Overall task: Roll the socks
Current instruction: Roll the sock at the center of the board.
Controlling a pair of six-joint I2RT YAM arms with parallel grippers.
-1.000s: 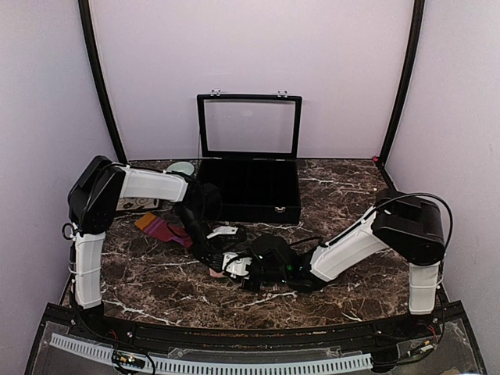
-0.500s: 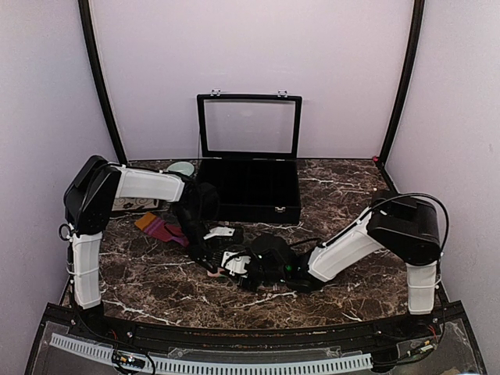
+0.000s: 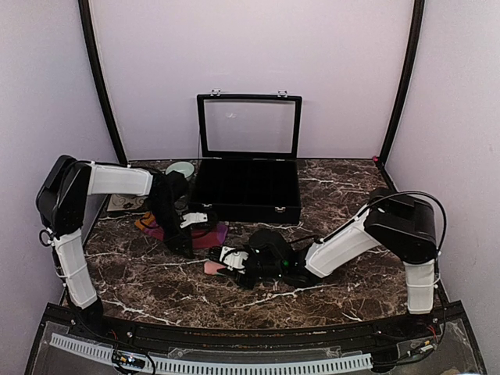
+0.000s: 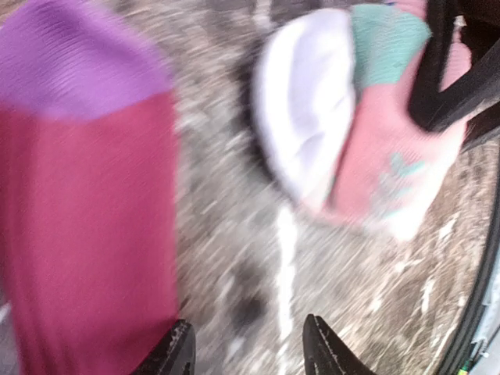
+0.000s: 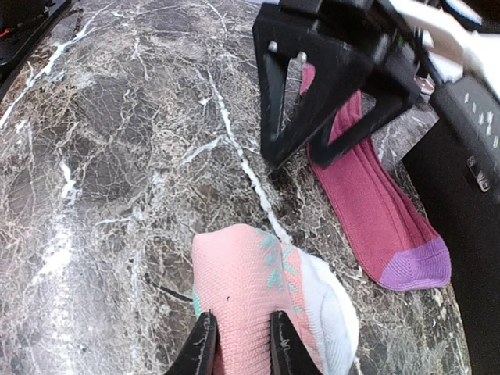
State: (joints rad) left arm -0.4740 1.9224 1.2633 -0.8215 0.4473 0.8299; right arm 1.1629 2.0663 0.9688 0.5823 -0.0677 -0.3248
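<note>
The salmon-pink sock (image 5: 258, 289) with mint and white patches lies bunched on the marble. My right gripper (image 5: 241, 344) is shut on its pink end. In the top view this sock (image 3: 212, 267) sits just left of the right gripper (image 3: 229, 261). The maroon sock (image 5: 375, 203) lies flat beyond it, purple toe (image 4: 78, 62) toward the pink sock, orange cuff (image 3: 144, 222) at the far left. My left gripper (image 4: 246, 351) hovers open over bare marble beside the maroon sock (image 4: 86, 234), nothing between its fingers. It stands a little left of the pink sock (image 4: 375, 156).
An open black case (image 3: 250, 205) with its glass lid up stands behind the socks. A mint bowl (image 3: 181, 167) sits at the back left beside the case. Marble table (image 3: 351, 195) stretches on the right.
My left gripper has opened and pulled back to the left, away from the pink sock and over to the maroon one. More of the maroon sock now shows. The right gripper keeps its hold.
</note>
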